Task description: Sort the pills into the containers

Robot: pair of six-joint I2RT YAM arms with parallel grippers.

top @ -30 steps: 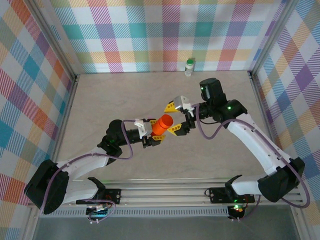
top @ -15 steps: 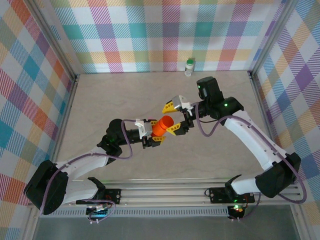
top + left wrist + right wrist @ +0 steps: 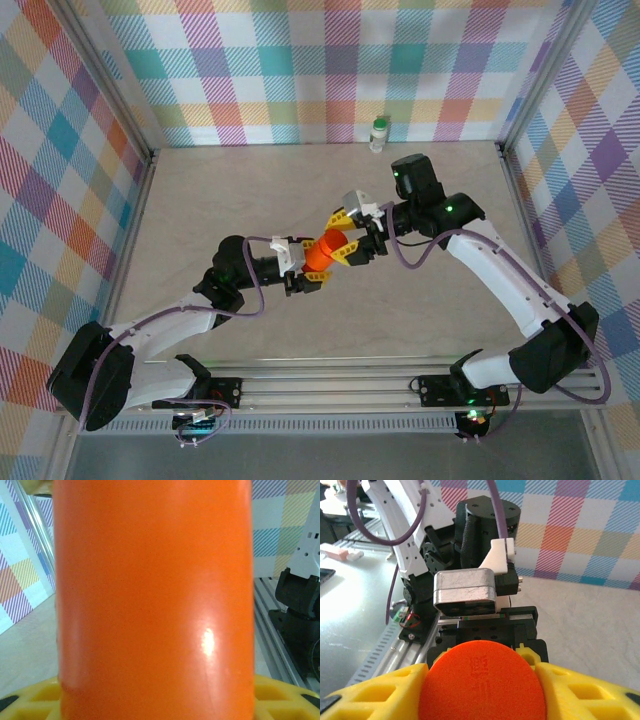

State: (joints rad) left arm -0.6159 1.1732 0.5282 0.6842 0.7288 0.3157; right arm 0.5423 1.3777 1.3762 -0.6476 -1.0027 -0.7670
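Pastel plaid walls [image 3: 300, 60] enclose a beige table [image 3: 200, 200]. Above its middle, the left gripper [image 3: 306, 270] clamps a bright orange cylindrical plastic vial [image 3: 322, 252]. The right gripper [image 3: 345, 243] pinches the vial's far end, whose embossed marks are unreadable. A small white bottle with a green round cap [image 3: 378, 134] stands by the back wall.

White link shells [image 3: 505, 280], black joint housings [image 3: 420, 180]. Purple cables [image 3: 495, 505] looped along both arms. Small green lights [image 3: 457, 211] on right forearm. Yellow fingers [image 3: 580, 692], open lattice pattern. Grey metal box [image 3: 465, 592] on left wrist, white bracket [image 3: 501, 555] behind it.
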